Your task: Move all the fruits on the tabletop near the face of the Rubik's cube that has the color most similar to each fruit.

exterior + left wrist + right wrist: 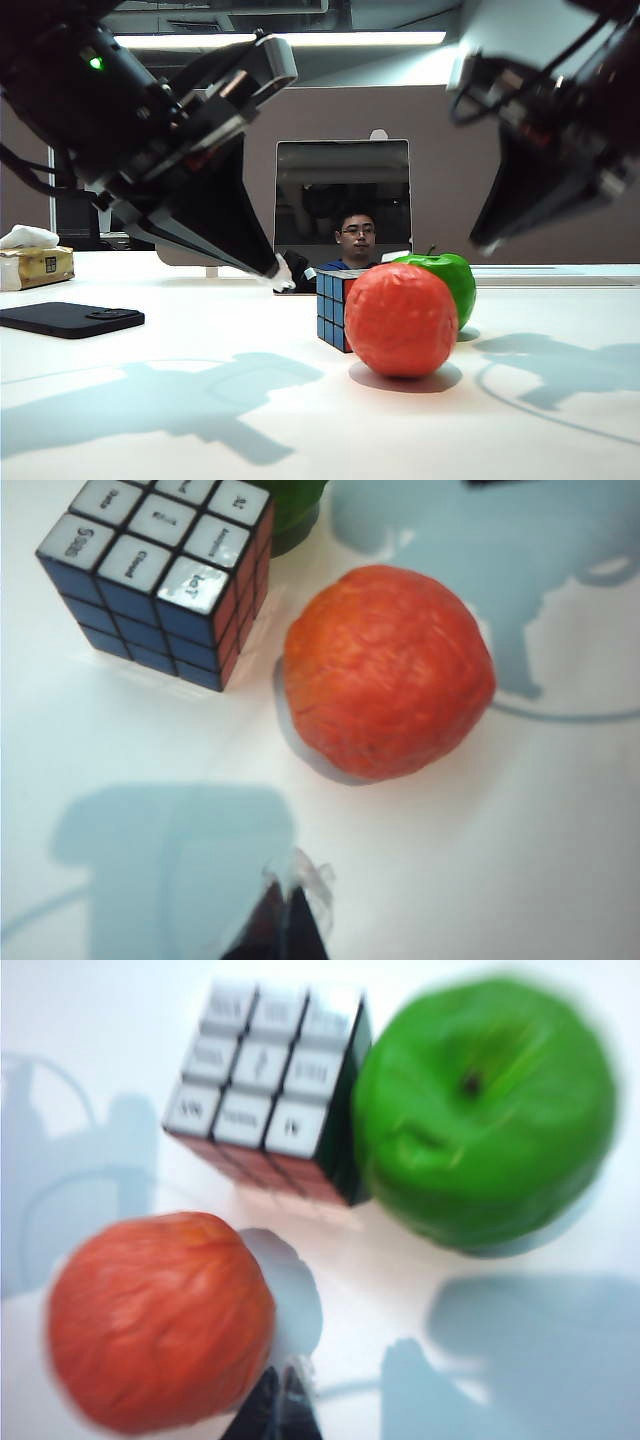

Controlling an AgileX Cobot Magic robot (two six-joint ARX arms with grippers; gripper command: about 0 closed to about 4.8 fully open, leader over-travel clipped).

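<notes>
Both fruits look placed, orange fruit (388,670) beside the Rubik's cube (165,575) red face, green apple (487,1110) touching another side, while the left pincer (283,928) and right pincer (283,1407) hover shut and empty.

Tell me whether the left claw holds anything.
It holds nothing. In the left wrist view the left claw hangs above bare table, tips together, apart from the orange fruit and Rubik's cube.

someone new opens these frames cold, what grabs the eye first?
Probably the wrinkly orange-red fruit, front and centre on the white tabletop, standing next to the Rubik's cube, with the glossy green apple just behind it by the cube's far side. After that, the two dark arms looming overhead: the left pincer hangs above the table left of the cube, the right pincer up at the right, neither holding anything.
</notes>
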